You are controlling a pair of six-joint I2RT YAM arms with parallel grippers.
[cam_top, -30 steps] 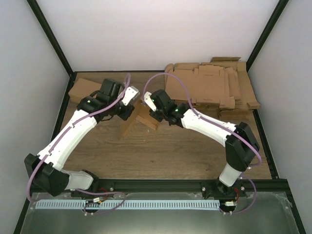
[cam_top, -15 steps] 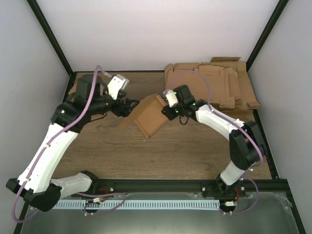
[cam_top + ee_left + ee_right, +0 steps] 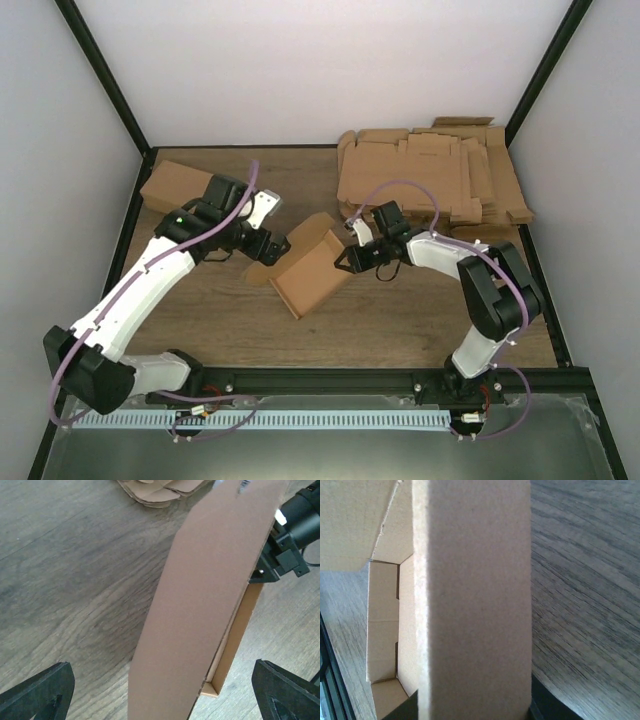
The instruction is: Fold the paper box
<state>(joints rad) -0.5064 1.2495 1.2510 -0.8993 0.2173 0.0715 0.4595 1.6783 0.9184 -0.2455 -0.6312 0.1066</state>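
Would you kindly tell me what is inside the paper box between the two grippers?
Inside the paper box, the right wrist view shows only bare cardboard walls and flaps, no contents. Its own wide panel covers the rest, which cannot be checked.

Table (image 3: 400, 320) open nearside; paper box (image 3: 310, 265) centre and cardboard pile (image 3: 430, 180) far-right obstruct.

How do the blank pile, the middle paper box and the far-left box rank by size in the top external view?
1. blank pile, clearly largest.
2. paper box.
3. far-left box, seemingly smaller, though the left arm hides part of it, so this is unsure.
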